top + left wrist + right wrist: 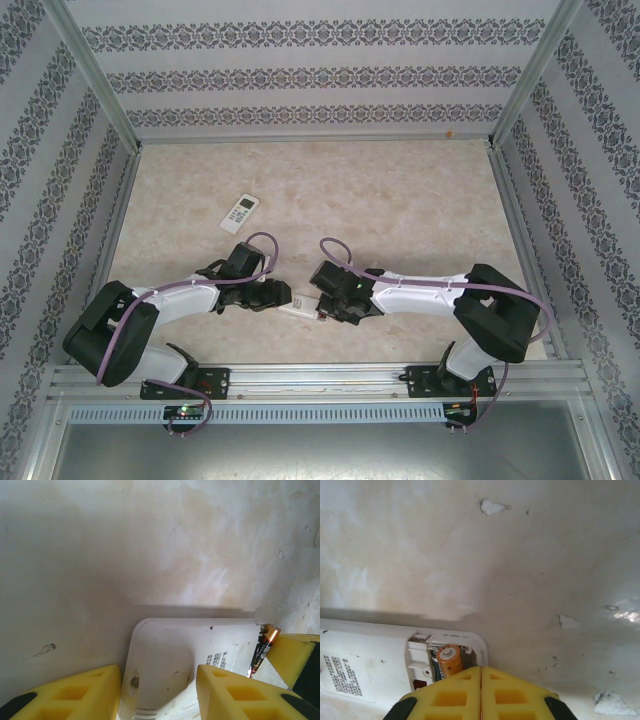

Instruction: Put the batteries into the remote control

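From above, both arms reach inward over the table (400, 190) and meet near its front edge. The left gripper (276, 296) and right gripper (327, 305) are at opposite ends of a white remote (300, 304) lying flat, and a second remote (240, 212) lies well apart, farther back. At the left wrist, the left gripper (159, 685) has its yellow fingers (75, 695) partway apart over the remote (170, 645), which lies back-side up. One sits at its edge and the other overlaps its back; whether they clamp it I cannot tell. A battery (263, 647) stands tilted at the remote's far corner, against a finger (292, 652) of the right gripper. At the right wrist, the right gripper (481, 672) is fully closed with nothing between its fingers. Its tips are just beside the battery (449, 661), which leans in the open compartment (470, 652) at the end of the remote (365, 655), one metal end up.
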You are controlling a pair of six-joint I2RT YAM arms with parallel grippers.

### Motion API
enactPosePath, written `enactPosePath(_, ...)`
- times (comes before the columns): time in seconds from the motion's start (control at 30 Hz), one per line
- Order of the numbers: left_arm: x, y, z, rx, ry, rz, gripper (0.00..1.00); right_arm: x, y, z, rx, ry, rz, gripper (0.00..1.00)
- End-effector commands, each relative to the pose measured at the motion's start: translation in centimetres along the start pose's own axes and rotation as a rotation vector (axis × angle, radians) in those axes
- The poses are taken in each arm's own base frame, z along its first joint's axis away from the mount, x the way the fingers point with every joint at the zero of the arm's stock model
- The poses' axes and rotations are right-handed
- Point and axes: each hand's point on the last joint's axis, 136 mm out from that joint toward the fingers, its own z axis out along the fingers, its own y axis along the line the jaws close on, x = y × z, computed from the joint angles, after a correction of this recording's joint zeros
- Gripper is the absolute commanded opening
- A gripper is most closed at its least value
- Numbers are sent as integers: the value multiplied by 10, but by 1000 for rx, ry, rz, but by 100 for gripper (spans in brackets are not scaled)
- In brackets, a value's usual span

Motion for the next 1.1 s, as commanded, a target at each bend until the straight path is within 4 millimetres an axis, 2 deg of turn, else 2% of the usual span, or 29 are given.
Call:
enactPosePath(0.0, 17, 2, 7, 17, 56, -6, 44, 4, -6, -17, 23, -23, -39, 9)
enactPosePath(0.17, 16, 0, 7, 21, 54, -1, 44, -3, 11, -32, -17, -55, -79, 15)
enactPosePath(0.4, 17, 0, 7, 18, 54, -1, 44, -5, 16, -16, 19, -46, -102, 21)
enactPosePath(0.7, 15, 0, 7, 17, 56, 3, 44, -13, 12, -11, 53, -72, -128, 22)
enactPosePath(1.07, 16, 1, 8, 18, 60, 0, 44, -13, 6, 1, 85, -63, -145, 15)
